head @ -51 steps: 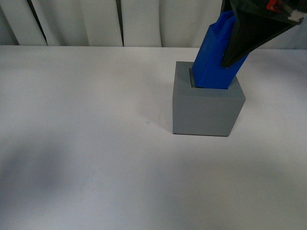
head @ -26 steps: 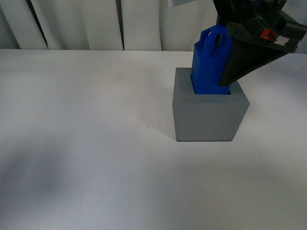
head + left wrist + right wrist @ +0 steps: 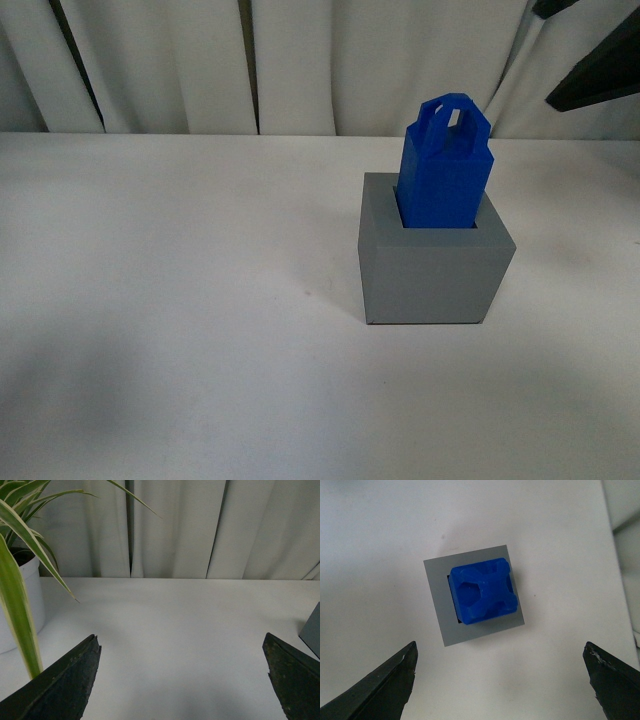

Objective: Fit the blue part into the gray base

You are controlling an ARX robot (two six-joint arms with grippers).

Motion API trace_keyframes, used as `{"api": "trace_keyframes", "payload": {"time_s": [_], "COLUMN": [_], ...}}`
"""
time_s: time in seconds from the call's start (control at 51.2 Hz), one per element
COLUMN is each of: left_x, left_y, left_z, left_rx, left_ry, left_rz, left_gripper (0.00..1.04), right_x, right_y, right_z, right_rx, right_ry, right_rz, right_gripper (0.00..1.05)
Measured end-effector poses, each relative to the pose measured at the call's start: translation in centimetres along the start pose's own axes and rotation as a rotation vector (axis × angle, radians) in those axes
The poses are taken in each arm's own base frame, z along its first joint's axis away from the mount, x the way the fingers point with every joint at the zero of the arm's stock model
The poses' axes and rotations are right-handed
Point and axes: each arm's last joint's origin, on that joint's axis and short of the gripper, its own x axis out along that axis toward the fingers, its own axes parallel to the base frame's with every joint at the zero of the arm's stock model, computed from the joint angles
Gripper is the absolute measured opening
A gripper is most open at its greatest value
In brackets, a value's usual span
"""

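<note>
The blue part (image 3: 446, 176) stands upright in the square recess of the gray base (image 3: 434, 268) on the white table, its loop handle on top. About half of it sticks out above the base. From above, the right wrist view shows the blue part (image 3: 483, 591) seated in the gray base (image 3: 454, 627). My right gripper (image 3: 500, 652) is open and empty, high above the base; one dark finger (image 3: 600, 75) shows at the front view's top right. My left gripper (image 3: 181, 640) is open and empty over bare table, with a corner of the gray base (image 3: 312, 631) at the view's edge.
A white pot (image 3: 19, 600) with a long-leaved green plant (image 3: 20, 540) stands beside the left gripper. White curtains (image 3: 300, 60) hang behind the table's far edge.
My right gripper has let go of the blue part and risen up and away to the right. The blue part now stands alone in the base, more upright than before.
</note>
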Motion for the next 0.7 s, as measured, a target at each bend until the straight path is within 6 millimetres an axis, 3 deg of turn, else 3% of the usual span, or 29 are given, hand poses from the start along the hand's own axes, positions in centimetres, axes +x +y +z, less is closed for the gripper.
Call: {"api": "trace_keyframes", "payload": {"time_s": [0.215,0.508,0.703], "left_x": [0.0,0.0,0.0], "left_y": [0.0,0.0,0.0], "left_z": [0.0,0.0,0.0], "left_rx": [0.000,0.000,0.000], "left_ry": [0.000,0.000,0.000], "left_rz": [0.000,0.000,0.000], "left_gripper": [0.99,0.99,0.99], "right_x": [-2.8,-2.7,-2.5], "right_y": [3.8,9.8,10.4], "right_z": [-3.8,-7.9,-8.2], "right_rx": [0.111,0.318,0.385], "right_ry": [-0.142,-0.313,-0.346], "right_rz": [-0.187,-0.493,-0.504], "right_gripper": [0.97,0.97,0.97]}}
